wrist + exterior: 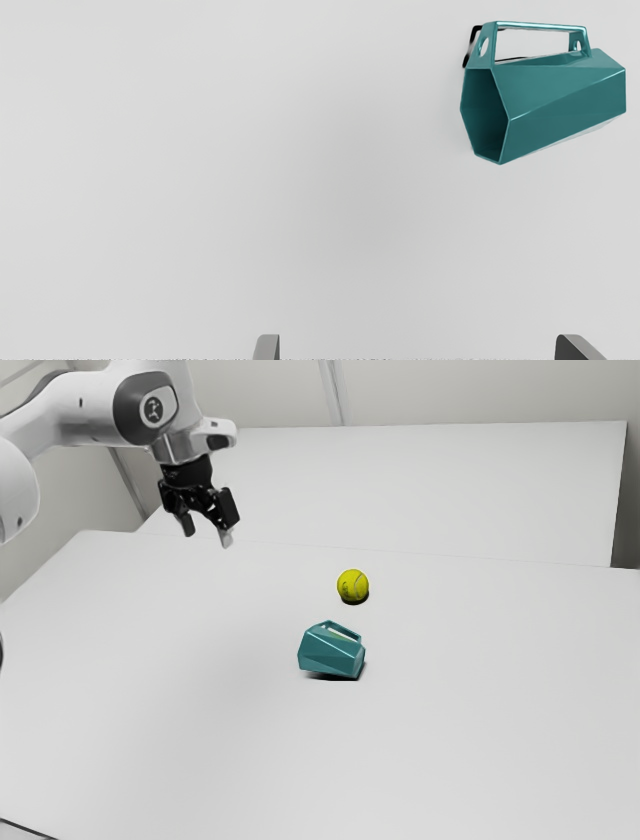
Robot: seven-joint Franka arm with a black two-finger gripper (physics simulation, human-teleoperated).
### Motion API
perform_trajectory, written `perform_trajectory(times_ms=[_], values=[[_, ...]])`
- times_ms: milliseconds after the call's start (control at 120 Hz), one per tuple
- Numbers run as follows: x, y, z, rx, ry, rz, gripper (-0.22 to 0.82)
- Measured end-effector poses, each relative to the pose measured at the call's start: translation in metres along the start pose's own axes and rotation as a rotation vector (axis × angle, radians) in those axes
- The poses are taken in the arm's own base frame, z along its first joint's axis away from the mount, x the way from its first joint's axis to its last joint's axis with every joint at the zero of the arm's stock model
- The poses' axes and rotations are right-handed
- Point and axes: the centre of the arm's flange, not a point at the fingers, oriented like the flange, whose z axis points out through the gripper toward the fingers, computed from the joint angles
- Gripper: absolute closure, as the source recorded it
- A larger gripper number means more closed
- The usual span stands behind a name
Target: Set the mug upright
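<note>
On the tabletop (180,740), the mug (331,653) lies tipped over, nearer than the ball (352,585); reaching seems in hand, so the open claw (207,534) should move toward the exterior view's right and descend.

Mug (560,95): glossy, smooth facets | table (180,740): matt, smooth

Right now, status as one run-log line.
mug: on its side, not upright | gripper: open, empty, clear of mug | tennis ball: near mug, not touching it
</note>
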Motion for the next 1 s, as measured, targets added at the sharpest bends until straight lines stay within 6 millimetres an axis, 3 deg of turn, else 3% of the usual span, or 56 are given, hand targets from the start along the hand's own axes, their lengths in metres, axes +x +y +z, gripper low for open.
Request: perform_trajectory(times_ms=[175,275,392,775,867,1000], values=[[-0.010,-0.010,0.008,0.003,0.021,-0.021,0.00],[-0.032,-0.017,0.042,0.003,0.024,-0.042,0.00],[-0.039,-0.034,0.092,0.010,0.086,-0.051,0.00],[-0.045,-0.101,0.160,-0.152,0.493,-0.032,0.00],[-0.041,-0.090,0.171,-0.163,0.551,0.018,0.00],[-0.025,-0.038,0.180,-0.214,0.609,0.161,0.00]])
